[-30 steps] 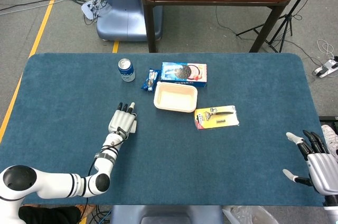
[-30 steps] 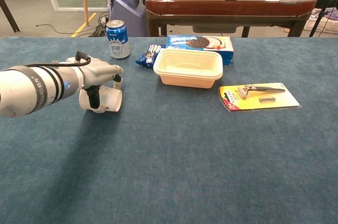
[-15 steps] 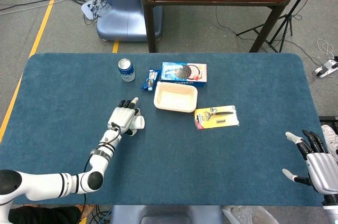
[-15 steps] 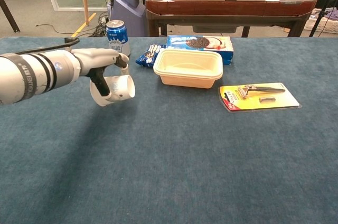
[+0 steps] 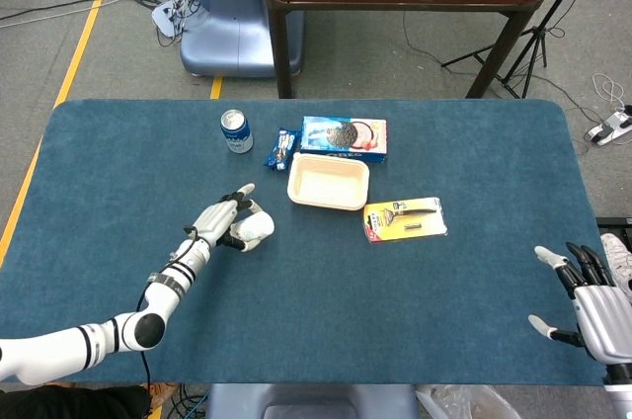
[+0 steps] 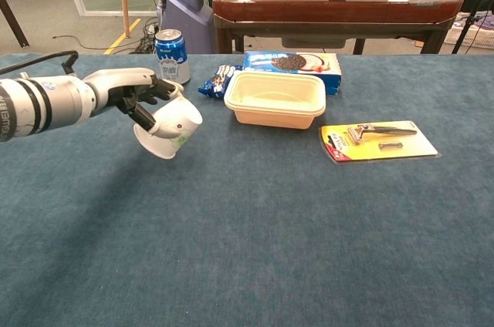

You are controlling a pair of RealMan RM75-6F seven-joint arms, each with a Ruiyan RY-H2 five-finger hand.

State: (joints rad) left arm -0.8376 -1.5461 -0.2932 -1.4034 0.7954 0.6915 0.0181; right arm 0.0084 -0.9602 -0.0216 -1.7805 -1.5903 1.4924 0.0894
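Note:
My left hand (image 5: pixel 223 220) (image 6: pixel 137 94) holds a white paper cup (image 5: pixel 253 231) (image 6: pixel 169 127) above the blue table cloth. The cup is tipped on its side, its closed end pointing toward the cream plastic container (image 5: pixel 328 181) (image 6: pixel 276 99). The hand's fingers wrap the cup. My right hand (image 5: pixel 591 306) hovers at the table's near right corner with its fingers spread and nothing in it; the chest view does not show it.
A blue drink can (image 5: pixel 236 130) (image 6: pixel 172 56) stands at the back left. A small blue snack pack (image 5: pixel 282 148) (image 6: pixel 214 80) and a blue cookie box (image 5: pixel 345 137) (image 6: pixel 293 62) lie behind the container. A carded razor (image 5: pixel 405 218) (image 6: pixel 378 140) lies right of it.
My left hand has lifted the cup off the cloth, tilted its mouth downward and carried it right, toward the container. The right hand has stayed still.

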